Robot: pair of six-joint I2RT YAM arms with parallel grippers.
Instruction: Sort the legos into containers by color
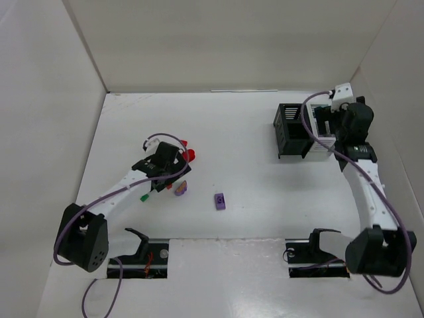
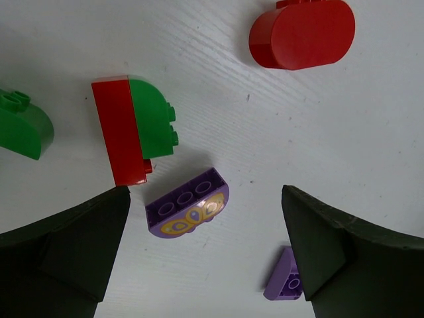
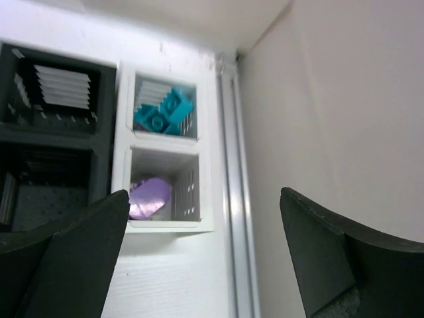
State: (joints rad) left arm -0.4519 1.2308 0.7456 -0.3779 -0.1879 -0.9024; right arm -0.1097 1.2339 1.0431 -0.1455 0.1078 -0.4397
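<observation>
Your left pincer (image 2: pixel 205 195) is spread wide and empty; the purple lego (image 2: pixel 187 211) lies slanted just between its fingers (image 2: pixel 66 252); your right pincer (image 3: pixel 205 195) is wide too.

Side wall (image 3: pixel 331 99) stands just beside the containers (image 3: pixel 165 147).

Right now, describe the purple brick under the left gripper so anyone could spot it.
Find the left gripper, over the table's left half. Between its open fingers lies a round-edged purple brick. Unlike the plain purple brick nearby, it bears a yellow print.
</observation>
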